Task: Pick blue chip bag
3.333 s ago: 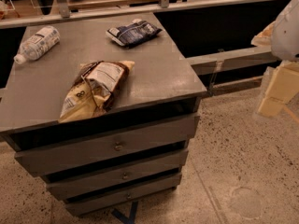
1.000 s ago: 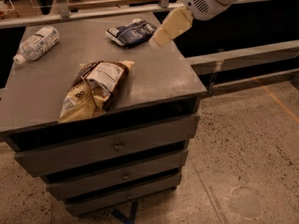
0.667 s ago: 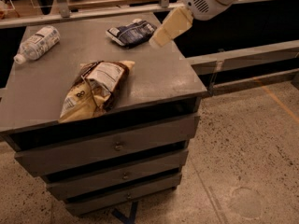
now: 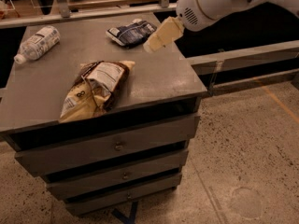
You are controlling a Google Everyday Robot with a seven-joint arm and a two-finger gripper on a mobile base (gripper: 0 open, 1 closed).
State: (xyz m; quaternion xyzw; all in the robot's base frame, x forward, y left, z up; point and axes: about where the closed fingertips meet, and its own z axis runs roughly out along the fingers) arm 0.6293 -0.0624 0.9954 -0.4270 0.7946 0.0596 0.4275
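The blue chip bag (image 4: 131, 33) is small, crinkled and dark navy with white print. It lies flat at the back of the grey cabinet top (image 4: 154, 80). My gripper (image 4: 153, 43) is cream-coloured and reaches in from the upper right on a white arm. It hangs just right of the bag, close to its right edge and well above the surface. Nothing is held in it.
A larger brown-and-cream bag (image 4: 96, 90) lies near the front left of the top. A clear plastic bottle (image 4: 37, 42) lies on its side at the back left. Drawers (image 4: 117, 146) sit below, a metal rail (image 4: 93, 13) runs behind, and speckled floor (image 4: 247, 162) lies to the right.
The arm swung in from the far right to above the cabinet's back right. Over the last second the gripper edged slightly left and down toward the blue bag. The objects stayed put.
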